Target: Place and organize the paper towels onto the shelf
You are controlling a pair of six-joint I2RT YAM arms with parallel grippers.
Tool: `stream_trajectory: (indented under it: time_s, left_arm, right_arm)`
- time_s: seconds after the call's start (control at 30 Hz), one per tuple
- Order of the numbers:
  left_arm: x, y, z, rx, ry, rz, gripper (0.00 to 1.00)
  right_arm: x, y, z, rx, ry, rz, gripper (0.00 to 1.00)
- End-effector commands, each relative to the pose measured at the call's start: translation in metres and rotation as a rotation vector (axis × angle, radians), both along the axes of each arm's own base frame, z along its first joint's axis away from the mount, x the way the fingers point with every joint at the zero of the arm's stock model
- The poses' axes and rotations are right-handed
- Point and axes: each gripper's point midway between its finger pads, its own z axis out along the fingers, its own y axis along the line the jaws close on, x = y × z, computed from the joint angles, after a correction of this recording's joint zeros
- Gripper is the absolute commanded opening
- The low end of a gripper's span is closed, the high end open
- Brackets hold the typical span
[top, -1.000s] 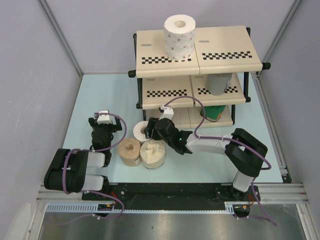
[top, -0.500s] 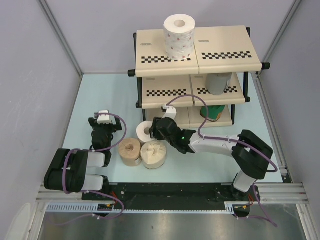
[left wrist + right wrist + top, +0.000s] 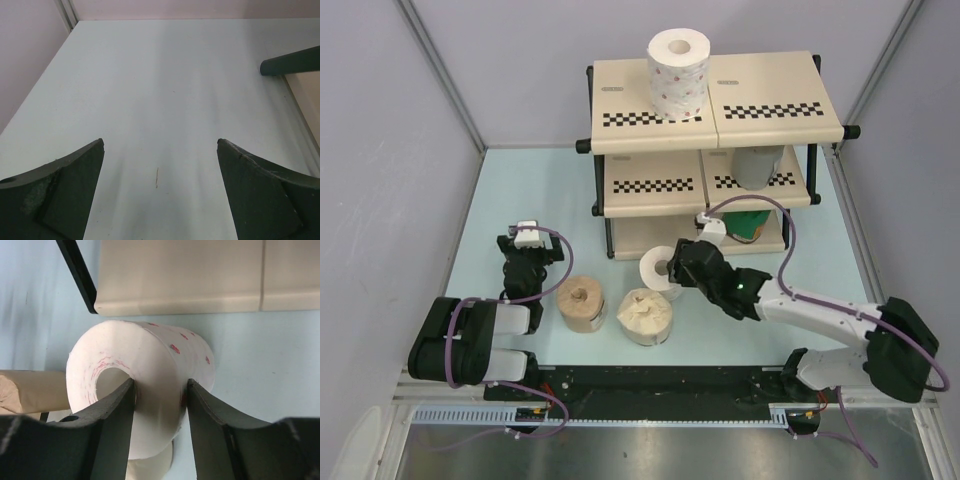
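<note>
Your right gripper [image 3: 678,268] was clamped on a dotted white roll [image 3: 661,267] near the centre of the overhead frame, just below the front edge of the shelf [image 3: 770,85]. In the right wrist view one finger [image 3: 117,425] sat at the roll's centre hole and the other pressed its outer side, pinching the wall between them. Neither view showed whether the roll was clear of the table [image 3: 530,190].

Just below and left of it the cream roll [image 3: 646,316] stood on the table. Further left stood the tan-brown roll [image 3: 581,303], with a gap between the two.

On the shelf, a second dotted roll [image 3: 678,72] stood upright on the top tier, at the upper centre of the frame. The grey roll [image 3: 756,166] sat on the right half of the middle tier. The green roll [image 3: 752,224] was below it on the bottom tier, partly hidden.

Your left gripper [image 3: 160,145] sat at the left of the overhead frame with its jaws spread wide, holding nothing; its wrist view showed bare table with part of the shelf at the right edge.
</note>
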Motion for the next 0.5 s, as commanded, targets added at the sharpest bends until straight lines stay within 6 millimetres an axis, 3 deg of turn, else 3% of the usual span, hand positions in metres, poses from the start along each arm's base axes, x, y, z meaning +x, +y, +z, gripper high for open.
stream_trajectory:
  time_s: [0.0,0.1,0.3,0.47]
  left_arm:
    - [0.005,-0.003,0.019,-0.013,-0.066,-0.017,1.0]
    - [0.005,-0.003,0.019,-0.013,-0.066,-0.017,1.0]
    - [0.005,-0.002,0.019,-0.013,-0.066,-0.015,1.0]
    - [0.005,-0.003,0.019,-0.013,-0.065,-0.017,1.0]
  right_arm:
    - [-0.001,-0.036,0.031,0.04,-0.058,-0.091,0.48]
    - [-0.008,-0.058,0.032,0.016,-0.058,-0.113,0.48]
    - [-0.021,-0.092,0.057,-0.032,-0.124,-0.107,0.47]
    - [-0.036,-0.115,0.098,0.03,-0.203,-0.102,0.44]
